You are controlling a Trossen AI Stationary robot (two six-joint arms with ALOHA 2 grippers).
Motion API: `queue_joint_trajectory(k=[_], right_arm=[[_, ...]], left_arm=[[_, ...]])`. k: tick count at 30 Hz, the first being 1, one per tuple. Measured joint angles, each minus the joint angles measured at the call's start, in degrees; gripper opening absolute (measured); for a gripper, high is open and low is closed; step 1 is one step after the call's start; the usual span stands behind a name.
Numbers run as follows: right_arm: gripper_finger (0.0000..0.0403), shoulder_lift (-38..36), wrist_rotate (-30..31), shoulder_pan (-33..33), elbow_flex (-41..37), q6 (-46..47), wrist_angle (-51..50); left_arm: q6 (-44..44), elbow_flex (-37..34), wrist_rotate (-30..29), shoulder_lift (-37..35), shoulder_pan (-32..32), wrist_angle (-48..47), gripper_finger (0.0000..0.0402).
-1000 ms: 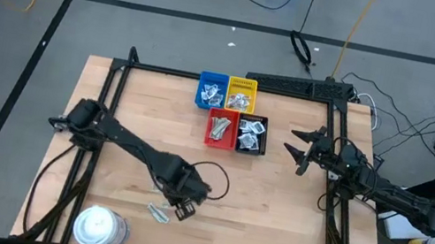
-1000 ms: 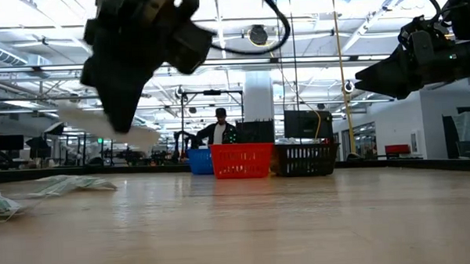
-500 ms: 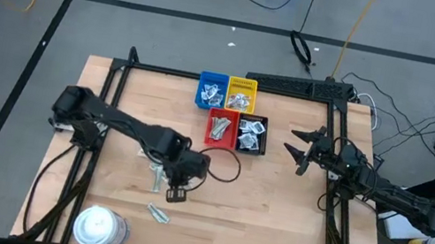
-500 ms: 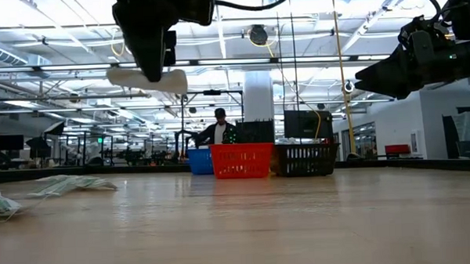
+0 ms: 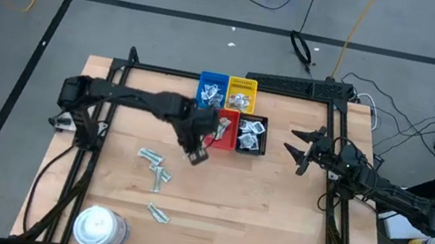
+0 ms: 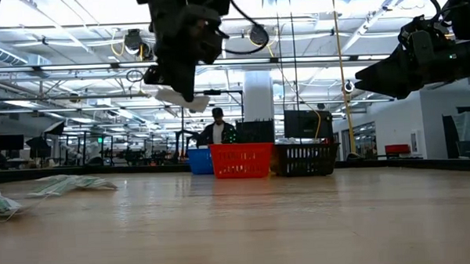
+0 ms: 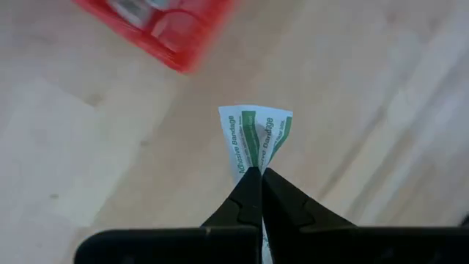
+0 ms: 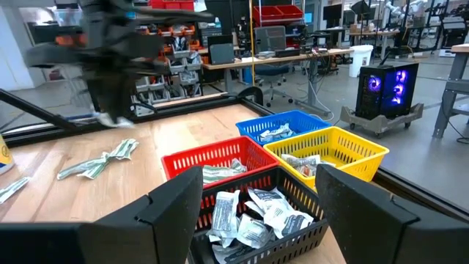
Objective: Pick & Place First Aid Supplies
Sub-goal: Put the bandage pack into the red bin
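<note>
The left gripper [image 5: 197, 148], closed on a bandage packet [image 7: 256, 138], is now beside the red tray [image 5: 219, 129], not far from the loose packets [image 5: 154, 167].

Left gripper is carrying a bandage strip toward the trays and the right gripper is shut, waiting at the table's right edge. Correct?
Not quite: the right gripper is open, not shut; the right wrist view shows its fingers spread wide apart. The rest holds: the left gripper is pinching a bandage strip near the red tray, and the right arm waits at the table's right edge.
</note>
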Motion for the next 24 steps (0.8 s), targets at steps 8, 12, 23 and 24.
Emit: queue_joint_trajectory(k=[8,12,23,24], right_arm=[[0.026,0.0,0.0,0.0,0.0,0.0,0.0],[0.0259,0.0,0.0,0.0,0.0,0.0,0.0],[0.0261,0.0,0.0,0.0,0.0,0.0,0.0],[0.0261,0.0,0.0,0.0,0.0,0.0,0.0]], left_arm=[[-5.0,0.0,0.5,0.0,9.4,0.2,0.0001],[-7.7,0.0,0.5,0.0,13.4,0.3,0.0002],[-15.2,9.5,-0.2,8.4,16.0,2.7,0.0001],[-15.7,11.2,-0.3,9.5,16.2,2.7,0.0001]])
